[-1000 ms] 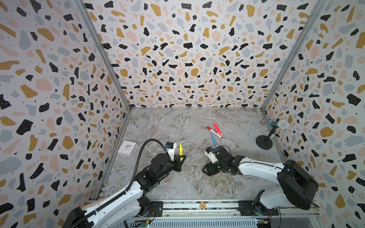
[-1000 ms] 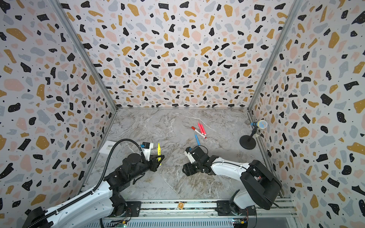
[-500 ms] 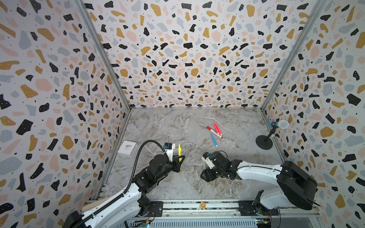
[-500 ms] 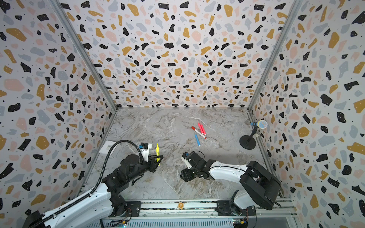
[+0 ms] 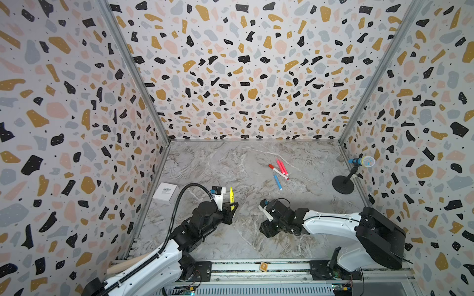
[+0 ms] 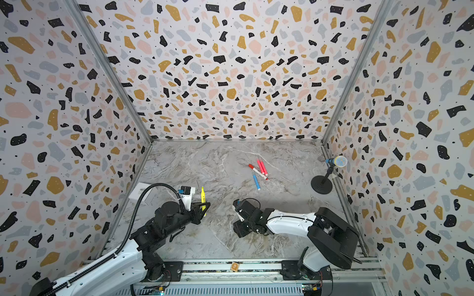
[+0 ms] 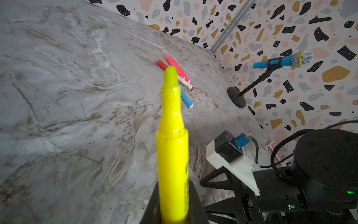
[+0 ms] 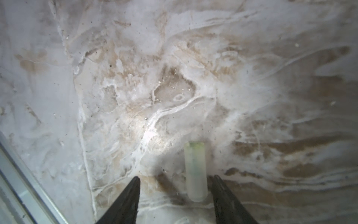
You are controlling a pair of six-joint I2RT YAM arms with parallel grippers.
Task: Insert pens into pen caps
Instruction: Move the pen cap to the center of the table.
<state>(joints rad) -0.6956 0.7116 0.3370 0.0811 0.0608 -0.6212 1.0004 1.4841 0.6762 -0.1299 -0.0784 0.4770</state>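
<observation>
As the aluminium front rail (image 5: 282, 267) lay nearest, it was logged first: straight slotted metal carrying both arm bases. Just beyond it the table (image 5: 218, 164) showed a matte grey marble print with tan veins, dusty in the right wrist view.

The right gripper (image 8: 175, 176) pointed down at this surface, its two black wedge-shaped fingers standing apart astride the pen cap (image 8: 194, 170). Cap: frosted translucent tube, faint green tint, rounded closed end toward the gripper, lying flat. One finger was just beside it; the other stood clear, with bare marble between. Not clamped. A metal edge strip ran close by at one side of that view.

The left gripper (image 5: 232, 206) was clamped on the yellow highlighter (image 7: 172, 155): smooth glossy plastic, stepped shoulder, bare tip pointing out past the fingertips, held off the table. Open marble separated the two grippers.

Farther back lay the light blue pen (image 5: 277, 182), the red-capped white pen (image 5: 278, 172) and two pink pens (image 5: 281, 166), flat in a loose cluster with wide bare marble around them. A white box (image 5: 165, 191) with a barcode label sat by the left wall. A microphone (image 5: 363, 162) on a round black base stood at the right wall. Terrazzo-patterned walls (image 5: 243, 77) closed three sides.
</observation>
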